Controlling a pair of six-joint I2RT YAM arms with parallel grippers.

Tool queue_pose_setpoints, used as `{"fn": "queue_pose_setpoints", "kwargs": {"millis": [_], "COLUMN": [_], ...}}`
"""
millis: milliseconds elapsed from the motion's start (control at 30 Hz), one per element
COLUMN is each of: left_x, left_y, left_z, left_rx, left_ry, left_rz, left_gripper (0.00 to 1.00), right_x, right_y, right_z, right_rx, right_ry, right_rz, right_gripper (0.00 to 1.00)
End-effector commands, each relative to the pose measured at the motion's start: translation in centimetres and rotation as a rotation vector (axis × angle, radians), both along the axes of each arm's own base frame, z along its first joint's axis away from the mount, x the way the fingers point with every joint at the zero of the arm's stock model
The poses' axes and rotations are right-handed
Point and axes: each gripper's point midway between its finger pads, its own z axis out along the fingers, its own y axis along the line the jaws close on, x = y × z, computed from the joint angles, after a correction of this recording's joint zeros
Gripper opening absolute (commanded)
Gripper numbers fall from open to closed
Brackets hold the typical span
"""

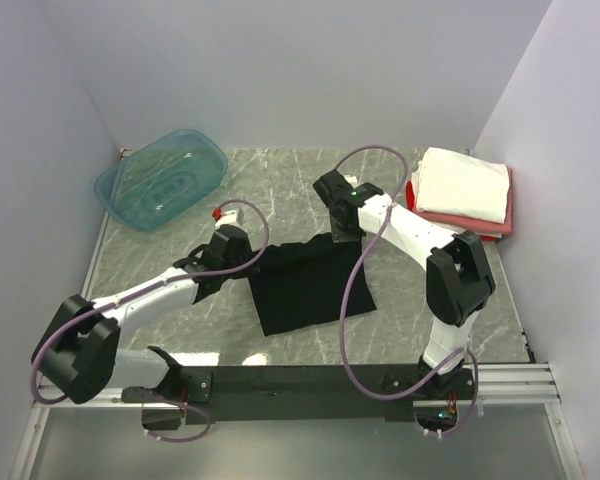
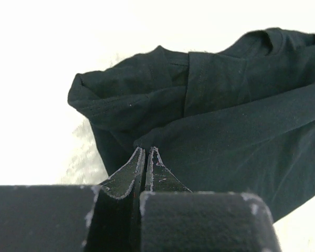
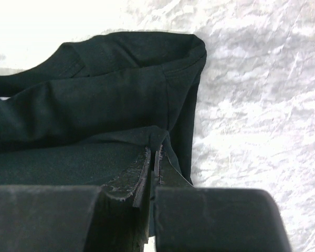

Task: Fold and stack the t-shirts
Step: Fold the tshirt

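lying rumpled and half-folded at mid-frame on the worktop (image 1: 280, 180), the black t-shirt (image 1: 310, 285) is pinched at both ends: left claw (image 1: 244, 266) clamped on its left corner, right claw (image 1: 346, 236) on its upper edge. both arms reach inward, elbows bent. folded shirts (image 1: 465, 190) stack at upper right.

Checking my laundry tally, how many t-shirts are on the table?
4: a black t-shirt mid-table; white t-shirt atop pink t-shirt and red t-shirt, stacked far right. More could hide inside the stack.

Black t-shirt (image 1: 305, 285); grey marbled table (image 1: 280, 170) (pale veins); teal tub (image 1: 160, 178); white, pink, red folded shirts (image 1: 465, 185).
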Motion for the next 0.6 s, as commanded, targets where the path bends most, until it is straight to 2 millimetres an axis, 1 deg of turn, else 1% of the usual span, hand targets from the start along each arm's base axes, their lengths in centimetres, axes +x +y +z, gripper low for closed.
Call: {"fn": "queue_pose_setpoints", "kwargs": {"millis": [0,33,67,100,133,167,200,233,267,300,333,367,400,433,467,500,533,567], "left_x": [2.8,3.2,3.7,4.3,4.9,5.4,5.8,6.1,6.4,6.4,6.3,6.3,6.1,5.6,5.4,5.0,4.7,4.3], "left_y": [0.0,0.3,0.5,1.3,1.5,2.1,2.5,2.7,3.1,3.3,3.7,3.9,4.2,4.5,4.7,4.5,4.5,4.4], "left_z": [2.1,1.4,1.4,1.3,1.3,1.5,1.9,2.9,3.6,4.3,5.6,6.5,7.1,8.0,8.4,9.2,8.9,8.6], "left_rx": [-0.019,-0.015,-0.015,-0.012,-0.015,-0.002,0.001,-0.001,0.009,0.007,0.001,-0.005,-0.005,-0.011,-0.016,-0.038,-0.038,-0.04], "left_ry": [-0.079,-0.062,-0.061,-0.057,-0.052,-0.058,-0.066,-0.075,-0.093,-0.108,-0.136,-0.155,-0.168,-0.187,-0.196,-0.212,-0.205,-0.196], "left_rz": [0.027,0.047,0.068,0.101,0.13,0.165,0.192,0.211,0.238,0.245,0.256,0.261,0.269,0.269,0.266,0.251,0.24,0.228], "left_gripper": [0.0,0.0,0.0,0.01,0.05,0.14,0.36,0.45,0.53,0.64,0.68,0.73,0.78,0.79,0.8,0.8,0.8,0.8], "right_x": [3.1,3.5,4.2,4.8,5.6,6.0,6.5,7.1,7.3,7.4,7.4,7.2,7.1,6.6,6.3,6.1,5.2,5.1], "right_y": [-0.1,-0.2,0.0,0.1,0.2,0.2,0.4,0.3,0.3,0.3,0.4,0.3,0.2,0.1,0.0,0.0,-0.1,0.1], "right_z": [1.2,1.1,1.0,1.0,1.5,1.9,2.4,3.9,4.8,5.7,6.5,7.9,8.6,9.2,9.3,9.3,8.6,8.4], "right_rx": [-0.001,0.003,0.009,0.02,0.035,0.048,0.062,0.082,0.095,0.106,0.118,0.136,0.141,0.156,0.159,0.165,0.179,0.206], "right_ry": [-0.068,-0.067,-0.069,-0.079,-0.097,-0.109,-0.122,-0.155,-0.176,-0.194,-0.212,-0.241,-0.257,-0.267,-0.268,-0.272,-0.25,-0.252], "right_rz": [-0.014,-0.023,-0.027,-0.033,-0.043,-0.048,-0.05,-0.061,-0.063,-0.061,-0.054,-0.054,-0.044,-0.036,-0.028,-0.023,-0.012,0.004], "right_gripper": [0.0,0.0,0.0,0.0,0.05,0.13,0.28,0.34,0.39,0.48,0.53,0.58,0.63,0.63,0.64,0.64,0.65,0.67]}}
